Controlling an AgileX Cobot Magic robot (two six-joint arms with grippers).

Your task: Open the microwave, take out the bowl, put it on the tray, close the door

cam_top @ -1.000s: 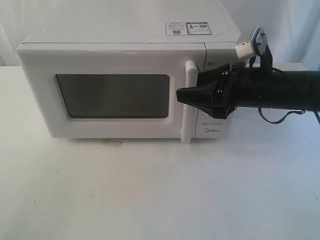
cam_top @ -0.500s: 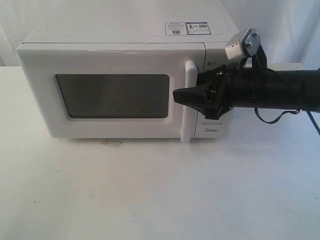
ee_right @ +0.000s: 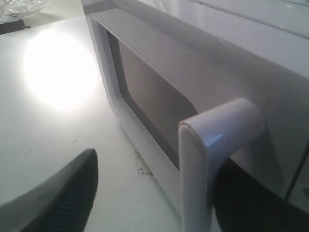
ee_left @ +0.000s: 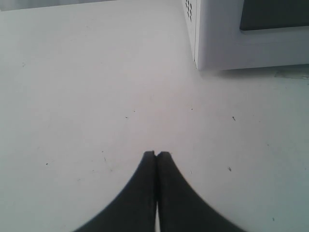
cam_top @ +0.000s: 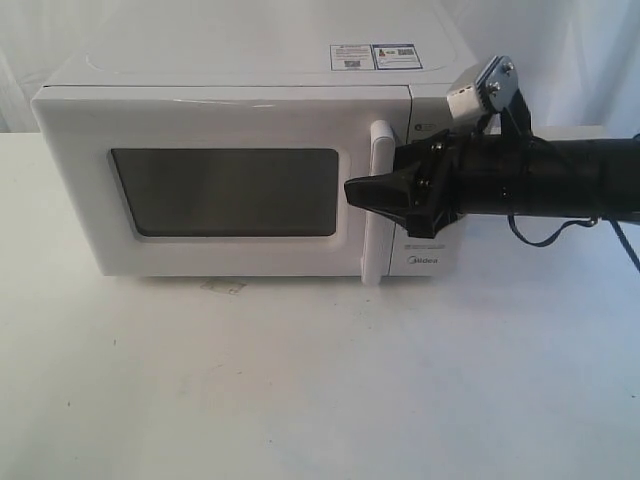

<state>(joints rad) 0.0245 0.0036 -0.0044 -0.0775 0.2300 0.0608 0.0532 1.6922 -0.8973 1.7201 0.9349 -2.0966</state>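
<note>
The white microwave stands at the back of the table with its door shut. My right gripper is at the tall white bar handle, about halfway up it. In the right wrist view the right gripper is open and straddles the handle: one finger lies behind the bar and the other finger stands well apart in front of the door. My left gripper is shut and empty over bare table near the microwave's corner. The bowl is out of view.
The white table stretches wide in front of the microwave. Something clear shows at the edge of the right wrist view; I cannot tell what it is. A cable hangs under the right arm.
The right gripper has slid a little to the left, farther onto the handle, and its wrist has turned slightly. The door has stayed shut.
</note>
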